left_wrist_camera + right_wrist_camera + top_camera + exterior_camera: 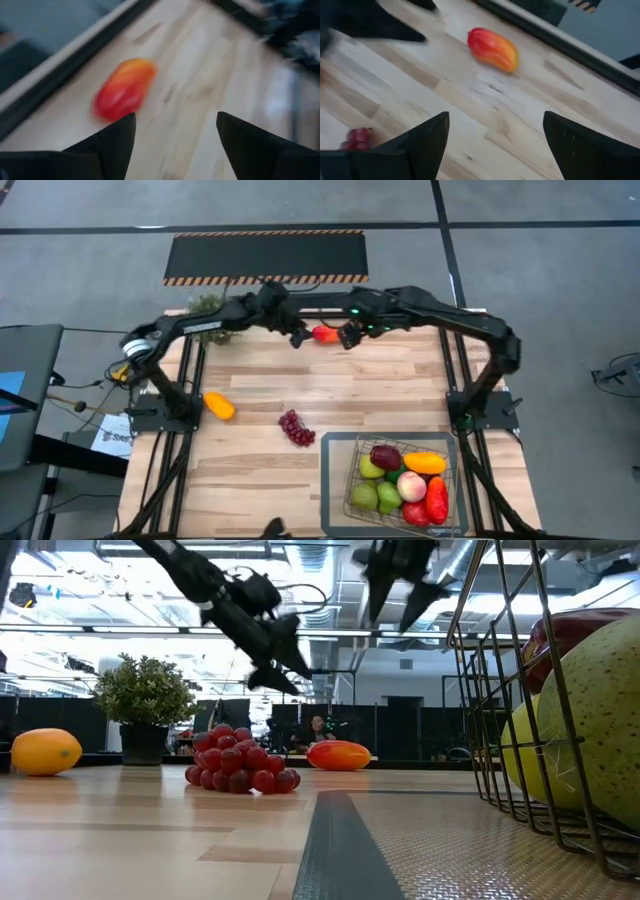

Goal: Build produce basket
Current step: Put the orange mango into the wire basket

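- Three pieces of produce are seen loose on the worktop [400,395]: a red-orange pepper [326,334] near the far edge, a bunch of purple grapes [297,428] near the middle, and an orange-yellow fruit [218,406] towards the left side.
- The rest of the produce is piled in the basket [338,480], which is set on a grey mat [332,448] at the near right corner of the worktop; green pears, a dark red fruit, a pink peach, an orange pepper and a red pepper can be made out in it.
- The red-orange pepper is lying on its side on the wood, touched by neither tool.
- The left tool [297,337] is held above the worktop just to the left of that pepper, with its fingers [112,142] spread apart and nothing between them.
- The right tool [348,336] is held just to the right of the same pepper, likewise raised, its fingers [422,137] parted and empty.
- In the low view both tools are shown well above the worktop surface.
- A bushy potted plant [208,308] is placed at the far left corner of the worktop.
- A person [318,726] can be made out in the room behind the worktop, in the low view.
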Controlling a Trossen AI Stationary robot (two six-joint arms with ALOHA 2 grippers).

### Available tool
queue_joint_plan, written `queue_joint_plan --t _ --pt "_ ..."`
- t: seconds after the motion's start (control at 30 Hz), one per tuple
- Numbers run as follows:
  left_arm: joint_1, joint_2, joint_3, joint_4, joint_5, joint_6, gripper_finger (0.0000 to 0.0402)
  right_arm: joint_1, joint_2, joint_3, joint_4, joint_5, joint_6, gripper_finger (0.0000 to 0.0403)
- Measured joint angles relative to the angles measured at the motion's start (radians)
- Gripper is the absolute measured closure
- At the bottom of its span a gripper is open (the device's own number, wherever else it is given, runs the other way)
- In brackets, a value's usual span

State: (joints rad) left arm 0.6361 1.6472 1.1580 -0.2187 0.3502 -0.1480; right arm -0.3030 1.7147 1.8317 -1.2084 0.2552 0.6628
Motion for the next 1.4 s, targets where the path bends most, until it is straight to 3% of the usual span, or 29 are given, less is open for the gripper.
queue_joint_plan --t 0.1,0.2,0.27,0.5,0.63,0.73,0.97,1.23,1.3,1.4 --pt "-0.004 0.087 0.005 0.124 0.084 0.019 0.0139 0.036 -0.062 0.000 -0.026 0.047 0.056 0.0062" --pt "-0.008 0.176 0.065 0.117 -0.003 0.030 0.0139 0.078 -0.093 0.000 -0.030 0.087 0.099 0.0062" --pt "-0.006 0.237 0.121 0.115 -0.005 0.032 0.0139 0.104 -0.099 0.000 -0.031 0.093 0.115 0.0062" --pt "-0.015 0.409 0.371 -0.094 -0.021 0.088 0.0139 0.167 -0.074 0.000 -0.044 0.115 0.133 0.0062" --pt "-0.017 0.476 0.448 -0.223 -0.018 0.083 0.0139 0.185 -0.074 -0.004 -0.074 0.115 0.150 0.0062" --pt "-0.015 0.489 0.455 -0.267 0.087 0.062 0.0139 0.199 -0.075 -0.009 -0.082 0.115 0.152 0.0062" --pt "-0.088 0.498 0.444 -0.422 0.542 0.060 0.0139 0.211 -0.081 -0.009 -0.093 0.116 0.143 0.0062" --pt "-0.222 0.467 0.447 -0.702 0.696 0.171 0.0139 0.189 -0.063 -0.007 -0.065 0.140 0.025 0.0062" --pt "-0.237 0.434 0.446 -0.833 0.679 0.235 0.0139 0.178 -0.053 -0.010 -0.060 0.137 -0.084 0.0062" --pt "-0.243 0.374 0.446 -0.972 0.560 0.298 0.0139 0.160 -0.030 -0.032 -0.038 0.089 -0.269 0.0062"
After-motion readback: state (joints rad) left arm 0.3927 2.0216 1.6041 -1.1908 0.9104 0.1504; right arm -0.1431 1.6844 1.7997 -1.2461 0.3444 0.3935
